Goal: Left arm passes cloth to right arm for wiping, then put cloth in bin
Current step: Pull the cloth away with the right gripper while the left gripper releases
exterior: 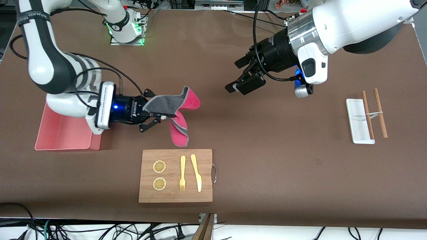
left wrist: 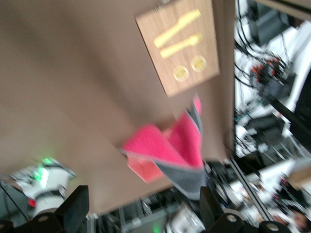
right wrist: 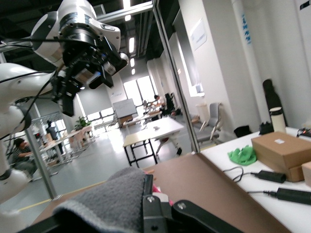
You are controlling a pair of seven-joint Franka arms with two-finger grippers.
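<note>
The magenta-red cloth [exterior: 166,104], grey underside showing, hangs folded from my right gripper [exterior: 161,115], which is shut on it in the air over the table between the bin and the wooden board. In the right wrist view the grey cloth [right wrist: 107,204] drapes over my black finger [right wrist: 155,206]. My left gripper [exterior: 235,75] is open and empty, up over the middle of the table, apart from the cloth. In the left wrist view its fingers [left wrist: 73,211] stand wide apart, with the cloth [left wrist: 170,145] farther off. The salmon-pink bin [exterior: 63,148] sits under the right arm.
A wooden board [exterior: 175,195] with two lemon slices [exterior: 159,166], a yellow fork [exterior: 182,173] and a knife [exterior: 196,173] lies nearer the camera than the cloth. A white tray [exterior: 357,123] with brown chopsticks [exterior: 380,113] sits toward the left arm's end.
</note>
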